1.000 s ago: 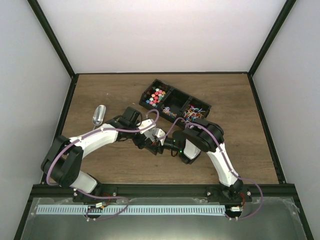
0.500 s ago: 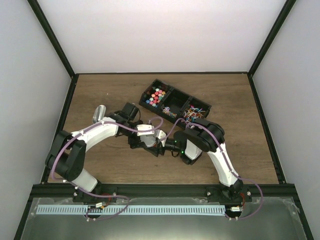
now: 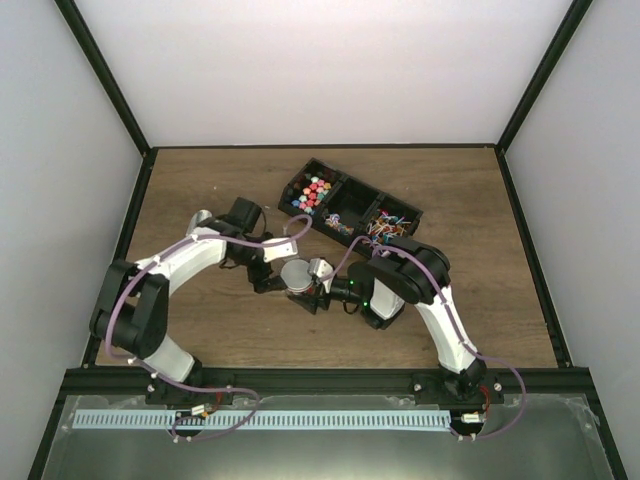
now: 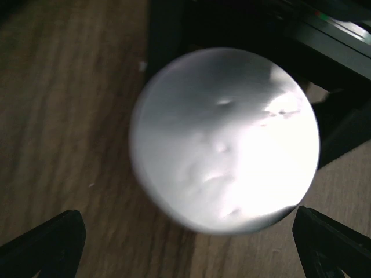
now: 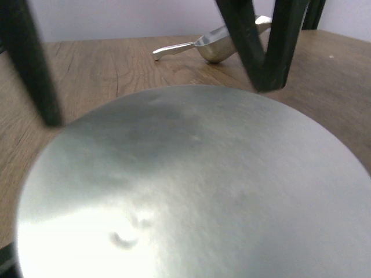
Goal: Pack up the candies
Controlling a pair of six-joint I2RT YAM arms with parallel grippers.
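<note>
Wooden tabletop between white walls carries a black tray [image 3: 352, 202] at the far centre, and the candies [image 3: 312, 192] lie in its compartments, right beside the right arm. Within the last second the left fingers [image 4: 46, 243] have spread wide and drawn back leftward towards the scoop [image 5: 214, 46], uncovering a round white lid [image 3: 297, 272] that they no longer touch. The right fingers [image 3: 313, 290] sit just beside that lid; whether they clamp anything beneath it I cannot tell. This looks like a release, so the lid is probably placed.
</note>
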